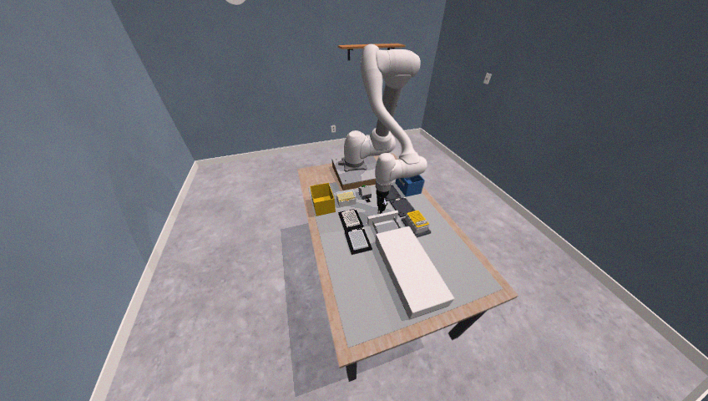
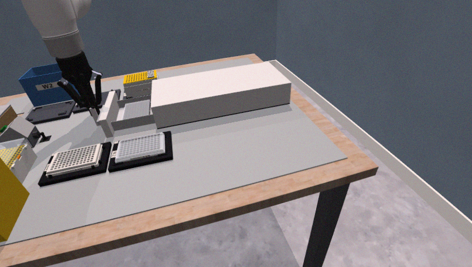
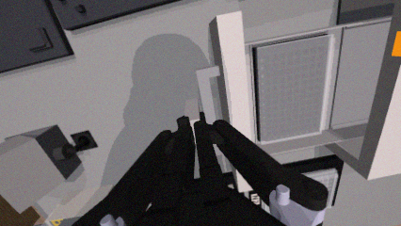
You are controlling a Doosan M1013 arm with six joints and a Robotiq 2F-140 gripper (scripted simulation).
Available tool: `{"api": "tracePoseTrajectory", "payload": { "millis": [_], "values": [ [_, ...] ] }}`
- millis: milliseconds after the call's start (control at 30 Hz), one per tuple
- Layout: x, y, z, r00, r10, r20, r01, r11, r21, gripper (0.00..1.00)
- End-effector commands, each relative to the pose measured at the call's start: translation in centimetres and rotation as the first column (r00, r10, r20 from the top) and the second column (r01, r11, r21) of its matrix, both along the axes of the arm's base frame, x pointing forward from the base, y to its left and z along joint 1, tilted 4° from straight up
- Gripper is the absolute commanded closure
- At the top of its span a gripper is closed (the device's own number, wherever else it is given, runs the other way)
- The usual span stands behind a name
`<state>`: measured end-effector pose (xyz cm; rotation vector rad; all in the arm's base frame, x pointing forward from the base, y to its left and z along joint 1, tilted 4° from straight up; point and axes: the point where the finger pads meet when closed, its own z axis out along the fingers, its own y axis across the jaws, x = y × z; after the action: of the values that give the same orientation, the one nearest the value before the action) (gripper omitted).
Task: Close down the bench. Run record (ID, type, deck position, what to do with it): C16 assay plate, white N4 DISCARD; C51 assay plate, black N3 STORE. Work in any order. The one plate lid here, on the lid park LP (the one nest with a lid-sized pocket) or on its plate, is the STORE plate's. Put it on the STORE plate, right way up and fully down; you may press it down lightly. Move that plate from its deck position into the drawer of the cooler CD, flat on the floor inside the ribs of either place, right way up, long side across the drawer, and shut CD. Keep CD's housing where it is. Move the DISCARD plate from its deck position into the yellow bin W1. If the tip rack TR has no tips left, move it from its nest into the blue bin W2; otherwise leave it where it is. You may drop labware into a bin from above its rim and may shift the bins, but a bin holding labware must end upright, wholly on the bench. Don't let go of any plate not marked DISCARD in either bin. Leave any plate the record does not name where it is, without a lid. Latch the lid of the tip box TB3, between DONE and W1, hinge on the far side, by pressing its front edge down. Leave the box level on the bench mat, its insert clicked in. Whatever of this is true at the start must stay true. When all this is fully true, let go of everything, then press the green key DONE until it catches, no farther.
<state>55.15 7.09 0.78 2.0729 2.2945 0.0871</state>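
My gripper [image 2: 94,108] is shut, and its tips rest against the small handle [image 3: 207,91] on the white front panel [image 2: 107,112] of the cooler drawer; it also shows in the wrist view [image 3: 195,123]. The drawer [image 2: 134,110] stands partly pulled out of the long white cooler housing [image 2: 218,90]. A lidded grey plate [image 3: 292,87] lies flat inside it. Two plates sit on black nests in front: a white one with dark wells [image 2: 74,158] and a pale one [image 2: 139,147]. I see nothing between the fingers.
The blue bin W2 [image 2: 41,84] stands behind the gripper, with empty dark nests [image 2: 49,112] before it. A yellow-topped tip rack [image 2: 139,77] sits behind the drawer. The yellow bin [image 2: 9,198], a tip box [image 2: 14,155] and a grey block [image 2: 21,130] are at the left.
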Motion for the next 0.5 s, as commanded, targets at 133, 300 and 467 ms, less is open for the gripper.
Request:
{"api": "tracePoseTrajectory", "payload": {
  "millis": [133,300,467],
  "values": [
    [0.8,0.1,0.1,1.0,0.0,0.0,0.0,1.0,0.0,1.0],
    [1.3,0.1,0.1,1.0,0.0,0.0,0.0,1.0,0.0,1.0],
    [1.9,0.2,0.2,1.0,0.0,0.0,0.0,1.0,0.0,1.0]
  ]
}}
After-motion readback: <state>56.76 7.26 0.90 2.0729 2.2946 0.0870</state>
